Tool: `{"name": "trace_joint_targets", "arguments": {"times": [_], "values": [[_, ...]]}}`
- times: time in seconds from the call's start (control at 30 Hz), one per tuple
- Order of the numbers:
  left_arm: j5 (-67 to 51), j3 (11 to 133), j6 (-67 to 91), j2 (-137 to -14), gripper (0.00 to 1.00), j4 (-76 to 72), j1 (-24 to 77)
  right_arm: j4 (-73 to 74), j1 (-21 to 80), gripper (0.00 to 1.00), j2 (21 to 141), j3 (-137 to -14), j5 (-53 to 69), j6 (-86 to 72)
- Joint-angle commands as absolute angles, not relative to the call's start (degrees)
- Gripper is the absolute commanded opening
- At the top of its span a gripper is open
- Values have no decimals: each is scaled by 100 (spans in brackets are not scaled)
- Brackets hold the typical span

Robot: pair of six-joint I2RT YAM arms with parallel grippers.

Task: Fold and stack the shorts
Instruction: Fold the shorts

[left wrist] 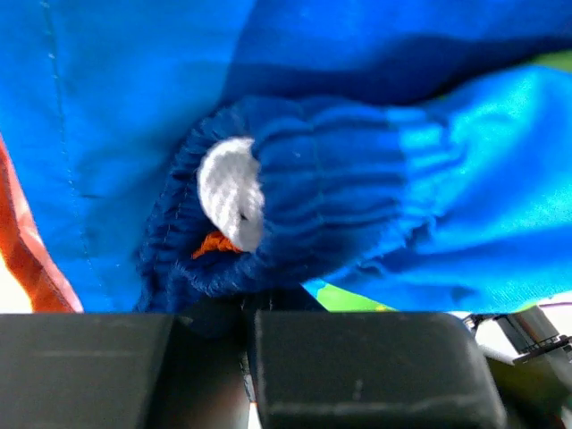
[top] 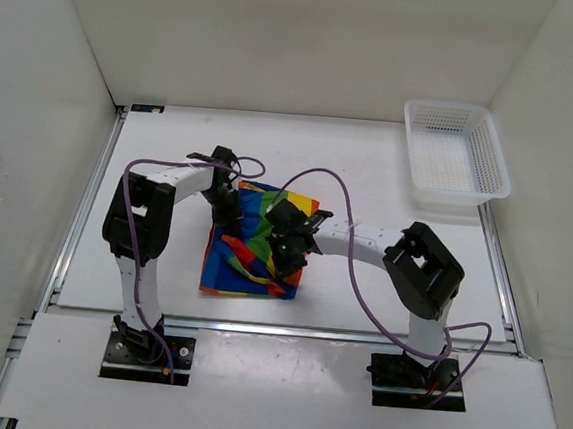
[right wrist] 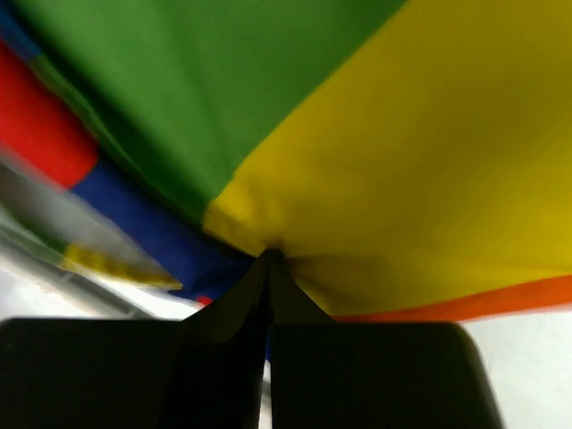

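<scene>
Black fingers of the left gripper (left wrist: 250, 315), close under its wrist camera, are pressed together on the gathered dark-blue elastic waistband of the soft rainbow-striped cloth shorts (top: 247, 266), which lie as a rumpled, roughly square bundle in the middle of the white table (top: 371, 172). Further right, the right gripper (right wrist: 268, 261) is closed too, pinching a yellow fold of the same cloth. I judge the fold half made and the stacking not begun; the white mesh plastic basket (top: 454, 154) stands well apart at the far right.
</scene>
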State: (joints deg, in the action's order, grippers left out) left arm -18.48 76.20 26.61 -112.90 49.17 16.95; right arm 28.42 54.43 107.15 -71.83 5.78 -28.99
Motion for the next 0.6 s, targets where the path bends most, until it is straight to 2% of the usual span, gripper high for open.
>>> {"name": "trace_joint_targets", "arguments": {"times": [0.0,0.1,0.37,0.47,0.57], "values": [[-1661,7567,2619,-10942,14,4676,1687,2575,5388,0,10977,-6873,414,-2752],[-1608,7567,2619,-10942,12,4676,1687,2689,5388,0,10952,-6873,308,-2681],[-2056,7515,2672,-10196,12,4728,1635,3286,5231,0,9361,-7575,-746,-2628],[-1996,7785,2777,-9949,12,4912,1635,3287,4897,0,9308,-7857,-747,-2681],[-1943,8277,2777,-9966,12,5097,1635,3287,4598,0,9763,-8182,-545,-2418]]}}
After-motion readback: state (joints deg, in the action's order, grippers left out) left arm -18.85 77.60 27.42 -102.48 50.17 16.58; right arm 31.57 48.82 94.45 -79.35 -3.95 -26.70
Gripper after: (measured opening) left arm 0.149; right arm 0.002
